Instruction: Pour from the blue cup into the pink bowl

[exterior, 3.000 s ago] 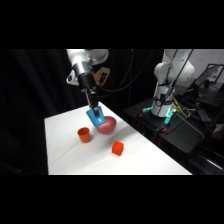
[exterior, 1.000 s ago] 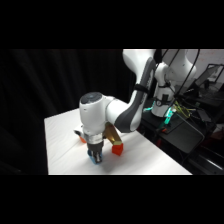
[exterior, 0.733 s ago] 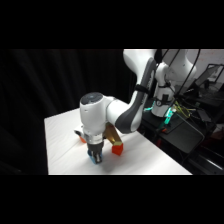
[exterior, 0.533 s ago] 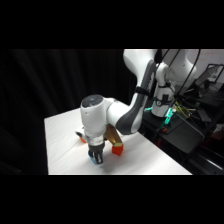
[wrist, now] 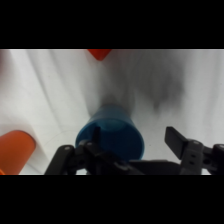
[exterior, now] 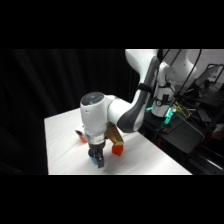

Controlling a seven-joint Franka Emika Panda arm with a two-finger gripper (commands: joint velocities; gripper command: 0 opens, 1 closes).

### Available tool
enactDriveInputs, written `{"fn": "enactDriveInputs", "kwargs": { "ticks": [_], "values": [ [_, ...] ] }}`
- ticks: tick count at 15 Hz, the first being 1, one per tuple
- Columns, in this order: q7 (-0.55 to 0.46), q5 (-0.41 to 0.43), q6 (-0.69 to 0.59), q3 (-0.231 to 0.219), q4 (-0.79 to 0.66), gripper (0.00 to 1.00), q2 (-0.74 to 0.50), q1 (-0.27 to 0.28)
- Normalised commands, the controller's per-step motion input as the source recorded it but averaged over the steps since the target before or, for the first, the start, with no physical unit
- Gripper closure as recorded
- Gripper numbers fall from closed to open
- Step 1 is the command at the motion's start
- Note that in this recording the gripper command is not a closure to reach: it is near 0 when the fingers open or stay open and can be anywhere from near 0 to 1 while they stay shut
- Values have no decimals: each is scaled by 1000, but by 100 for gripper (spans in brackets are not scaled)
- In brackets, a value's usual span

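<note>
In the side view, the white table (exterior: 150,160) runs from the left edge toward the lower right. On its left part, a sliver of an orange plastic cup (exterior: 80,136) shows just behind the white arm's round wrist housing. Below that housing the black two-finger gripper (exterior: 98,161) reaches down toward the tabletop, and a small patch of the bright blue plastic cup (exterior: 93,158) shows at the gripper's left side, low on the table. Just right of the gripper sits a small red-orange block (exterior: 118,149), close beside it but apart.

In the wrist view, the orange cup (wrist: 15,150) lies at the lower left edge. Right of it, at the centre, the blue cup (wrist: 111,135) stands upright on the white cloth with its open mouth toward the camera. The left finger (wrist: 95,149) is over the cup's open mouth; the right finger (wrist: 181,142) stands off to the cup's right with a clear gap of table between. The jaws are spread wide, not clamped on the cup. At the top edge, a piece of a red-orange thing (wrist: 100,52) shows.
</note>
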Motion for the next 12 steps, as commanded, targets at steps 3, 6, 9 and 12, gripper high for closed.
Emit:
{"fn": "enactDriveInputs", "kwargs": {
  "ticks": [3, 6, 9, 12],
  "values": [
    [120, -122, -260, -17, -158, 0, -447, 55],
    [109, -154, -374, 23, -278, 0, -763, 20],
    [81, -176, -428, 109, -221, 0, -720, -70],
    [69, -83, -368, 185, -141, 0, -471, -185]
  ]
}}
